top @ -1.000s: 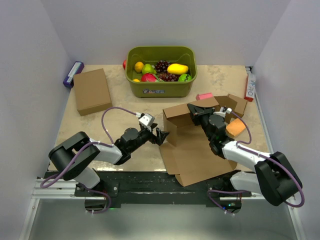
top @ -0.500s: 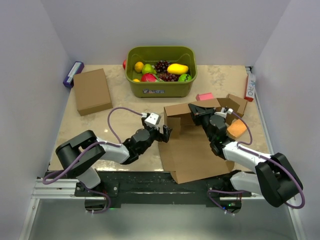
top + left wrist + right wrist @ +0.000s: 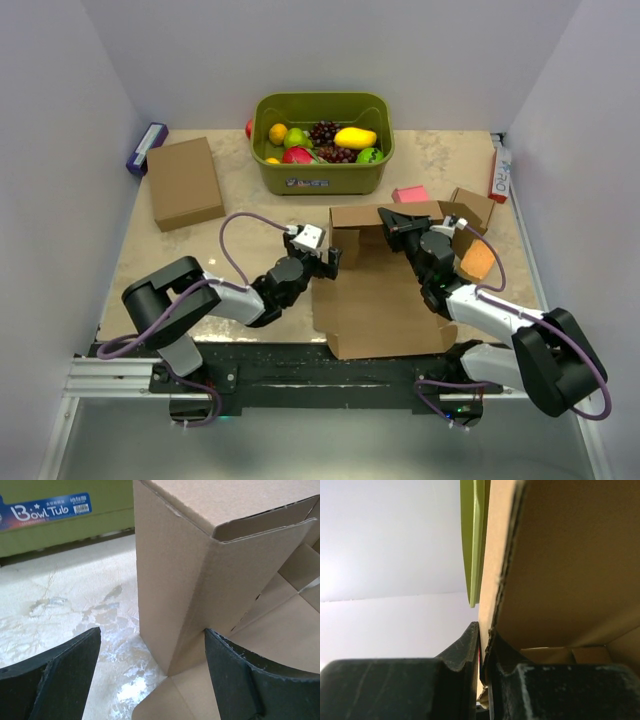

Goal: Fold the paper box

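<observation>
The paper box (image 3: 385,300) lies mid-table with its base flat and its back wall (image 3: 365,216) raised. My left gripper (image 3: 331,259) is open at the box's left rear corner. In the left wrist view that upright corner (image 3: 175,580) stands between the spread fingers (image 3: 55,680), nearer the right one, and the gripper (image 3: 150,672) holds nothing. My right gripper (image 3: 397,226) is shut on the raised wall's top edge. In the right wrist view the gripper (image 3: 485,640) pinches the cardboard edge (image 3: 495,570).
A green tub (image 3: 322,172) of fruit stands at the back, its rim also showing in the right wrist view (image 3: 472,540). A flat cardboard rectangle (image 3: 185,182) lies back left beside a purple item (image 3: 147,147). A small cardboard cube (image 3: 474,206), an orange block (image 3: 475,263) and a pink item (image 3: 408,193) sit right.
My left gripper has moved right up to the box's left rear corner. The box has shifted and squared up, and its back wall stands more upright in my right gripper.
</observation>
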Motion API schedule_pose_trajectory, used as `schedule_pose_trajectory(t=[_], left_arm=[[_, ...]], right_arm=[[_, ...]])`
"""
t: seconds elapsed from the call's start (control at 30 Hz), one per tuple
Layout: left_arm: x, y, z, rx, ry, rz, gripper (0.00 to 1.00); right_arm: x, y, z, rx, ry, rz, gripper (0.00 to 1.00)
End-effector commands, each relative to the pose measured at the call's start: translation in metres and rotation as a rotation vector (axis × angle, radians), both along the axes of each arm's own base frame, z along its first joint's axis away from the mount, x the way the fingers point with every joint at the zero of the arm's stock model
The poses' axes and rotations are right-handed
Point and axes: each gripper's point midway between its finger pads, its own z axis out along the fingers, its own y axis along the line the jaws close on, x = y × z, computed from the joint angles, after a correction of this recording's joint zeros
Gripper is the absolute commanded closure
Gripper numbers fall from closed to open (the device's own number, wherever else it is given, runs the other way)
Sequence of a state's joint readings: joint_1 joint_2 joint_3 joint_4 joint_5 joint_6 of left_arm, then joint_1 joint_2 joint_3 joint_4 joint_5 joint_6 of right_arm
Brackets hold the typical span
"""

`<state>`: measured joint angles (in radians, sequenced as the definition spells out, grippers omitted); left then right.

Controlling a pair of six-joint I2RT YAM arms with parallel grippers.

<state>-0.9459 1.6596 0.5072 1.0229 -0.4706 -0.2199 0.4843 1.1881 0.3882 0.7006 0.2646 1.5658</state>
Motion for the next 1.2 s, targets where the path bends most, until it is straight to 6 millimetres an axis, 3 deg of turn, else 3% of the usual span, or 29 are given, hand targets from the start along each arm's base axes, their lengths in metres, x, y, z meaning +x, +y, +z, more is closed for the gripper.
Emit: schedule_pose_trajectory(t=[0.0,0.33,0.53,0.63,0.93,1.0,1.03,1.17], left_arm=[[0.008,-0.005,0.034,-0.030,-0.142,-0.005,0.12],[0.013,-0.014,0.037,-0.010,-0.197,-0.028,0.21],[0.016,-0.015,0.053,-0.059,-0.281,-0.018,0.27],[0.017,-0.019,0.052,-0.033,-0.302,-0.034,0.36],[0.020,-0.016,0.055,-0.046,-0.323,-0.010,0.50],[0.019,-0.015,0.055,-0.038,-0.329,-0.011,0.45],[0.019,-0.014,0.057,-0.044,-0.336,-0.011,0.31],[0.015,-0.007,0.063,-0.078,-0.353,-0.058,0.16]], right_arm=[[-0.005,-0.005,-0.016,-0.065,0.032,-0.013,0.88],[-0.009,-0.008,-0.021,-0.085,0.045,-0.014,0.88],[-0.011,-0.009,-0.018,-0.088,0.041,-0.012,0.88],[-0.013,-0.012,-0.016,-0.093,0.040,-0.020,0.88],[-0.016,-0.015,-0.014,-0.103,0.039,-0.025,0.87],[-0.016,-0.014,-0.013,-0.104,0.038,-0.023,0.87],[-0.016,-0.015,-0.013,-0.104,0.038,-0.026,0.87],[-0.016,-0.015,-0.013,-0.104,0.036,-0.023,0.87]])
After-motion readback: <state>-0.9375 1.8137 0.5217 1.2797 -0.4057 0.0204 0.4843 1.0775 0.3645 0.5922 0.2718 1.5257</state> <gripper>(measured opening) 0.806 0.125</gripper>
